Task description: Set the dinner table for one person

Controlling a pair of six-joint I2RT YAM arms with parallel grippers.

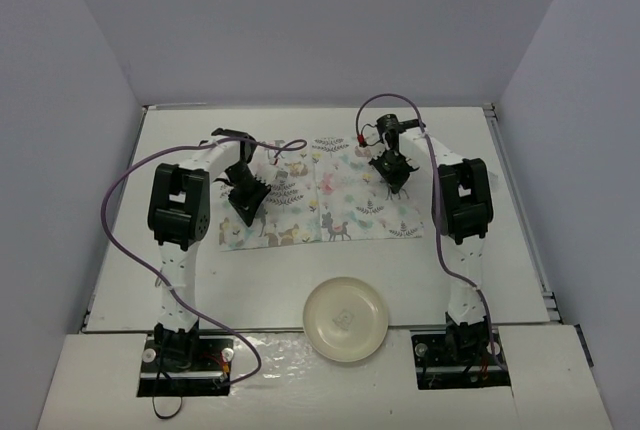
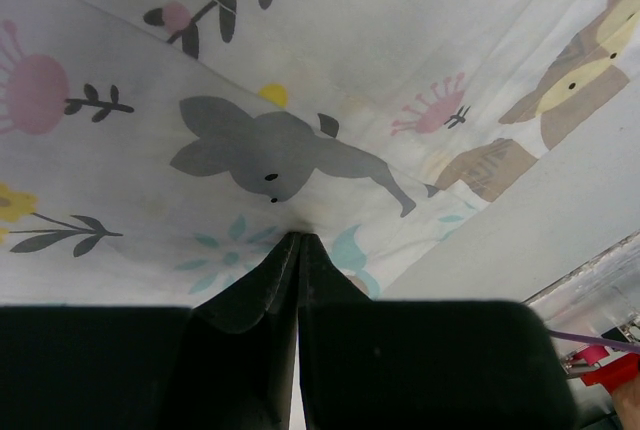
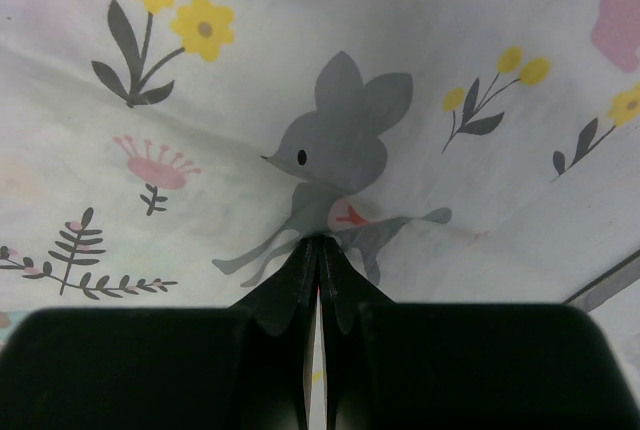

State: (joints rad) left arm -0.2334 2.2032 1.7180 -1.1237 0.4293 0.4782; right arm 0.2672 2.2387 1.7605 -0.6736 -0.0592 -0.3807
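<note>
Both claws are closed, tips touching the animal-print cloth placemat (image 1: 330, 205) on the large white tabletop (image 1: 270, 280): left gripper (image 2: 299, 240) near its left edge, right gripper (image 3: 318, 242) near its right. A round cream plate (image 1: 346, 318) sits at the near edge.

Table (image 1: 180, 135) is bare along L and R edges and the back strip, so there's room to pass there. Middle is taken by the placemat (image 1: 330, 200), w/ left end effector (image 2: 298, 237) and right end effector (image 3: 318, 240) down on it. Plate (image 1: 346, 318) blocks the near edge betw. the arm bases. Walls (image 1: 320, 20) close in on 3 sides. Purple cable (image 1: 388, 97) arcs over the R one.
</note>
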